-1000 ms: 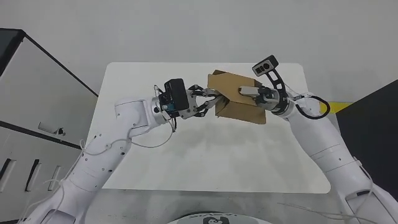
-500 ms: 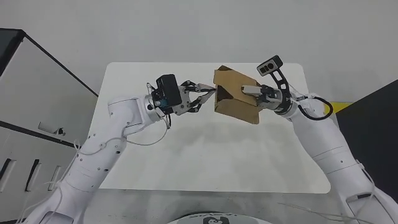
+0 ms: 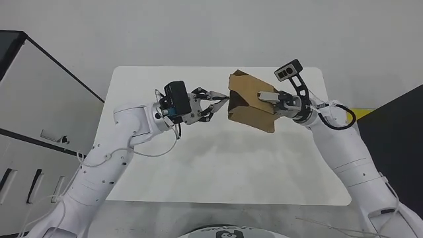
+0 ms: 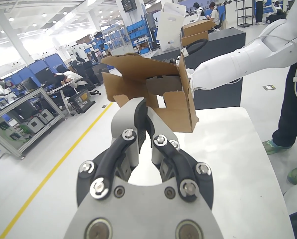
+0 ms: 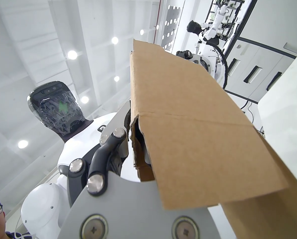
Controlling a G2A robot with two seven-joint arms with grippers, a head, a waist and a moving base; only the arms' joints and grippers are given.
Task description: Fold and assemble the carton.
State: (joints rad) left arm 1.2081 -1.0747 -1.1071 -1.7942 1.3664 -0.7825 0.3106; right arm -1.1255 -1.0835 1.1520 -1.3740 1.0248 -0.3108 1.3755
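While the right gripper [image 3: 264, 96] pinches one wall of the carton [image 3: 251, 106], with its fingers [image 5: 122, 125] clamped over the cardboard edge, the carton hangs tilted above the table [image 3: 231, 172]. Its open, flapped end faces the left gripper [image 3: 223, 99]. Left fingers [image 4: 138, 115] are drawn nearly together, with a narrow slit between the pads. The carton's lower flap lies right at those fingertips; contact cannot be judged.

1 carton [image 3: 251, 102], 2 claws [image 3: 223, 98] [image 3: 263, 97], 1 table [image 3: 198, 165]
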